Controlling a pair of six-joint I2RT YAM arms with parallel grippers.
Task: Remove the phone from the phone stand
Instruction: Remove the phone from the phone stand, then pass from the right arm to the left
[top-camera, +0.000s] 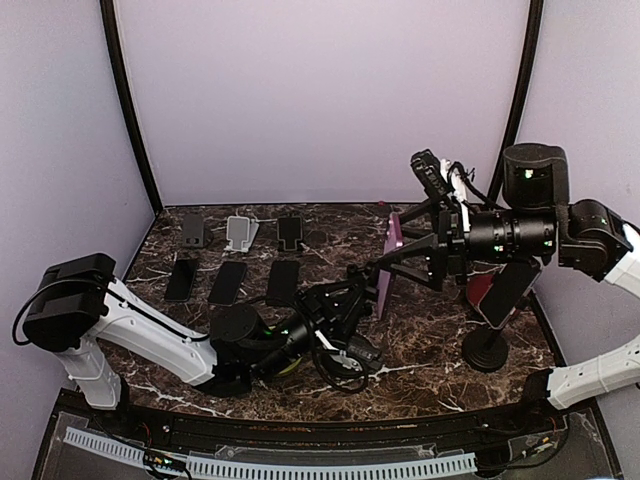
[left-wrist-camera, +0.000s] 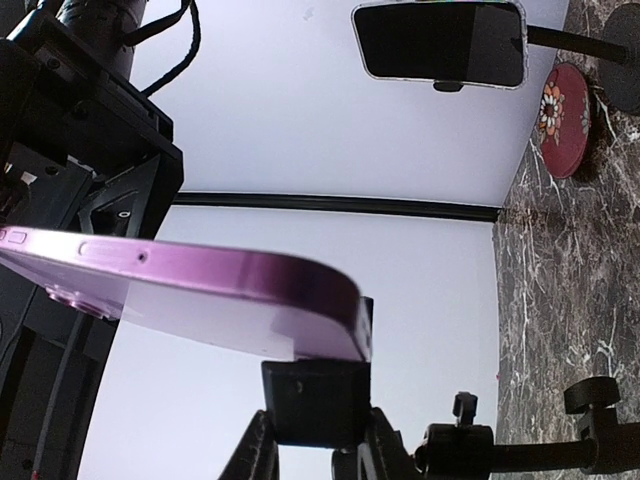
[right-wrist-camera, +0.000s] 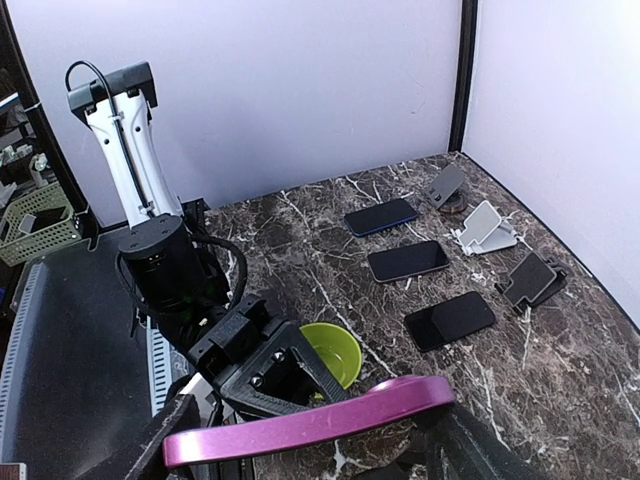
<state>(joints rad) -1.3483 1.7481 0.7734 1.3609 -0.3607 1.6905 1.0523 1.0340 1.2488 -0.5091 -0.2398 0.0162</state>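
A purple phone (top-camera: 390, 262) hangs on edge above the table's middle, between both grippers. My right gripper (top-camera: 402, 255) is shut across it; in the right wrist view the phone (right-wrist-camera: 310, 425) spans the gap between my two fingers. My left gripper (top-camera: 372, 290) holds a black phone stand at the phone's edge; in the left wrist view that edge (left-wrist-camera: 200, 290) lies against a black block of the stand, with a fingertip on either side of the block. A black phone (top-camera: 508, 288) sits in the black round-based stand (top-camera: 487, 352) at the right; it also shows in the left wrist view (left-wrist-camera: 440, 42).
Three dark phones (top-camera: 228, 283) lie flat at the back left, with three small stands (top-camera: 240, 232) behind them. A green bowl (right-wrist-camera: 335, 352) sits under my left arm. A red flowered disc (left-wrist-camera: 562, 118) stands by the black stand. Walls close three sides.
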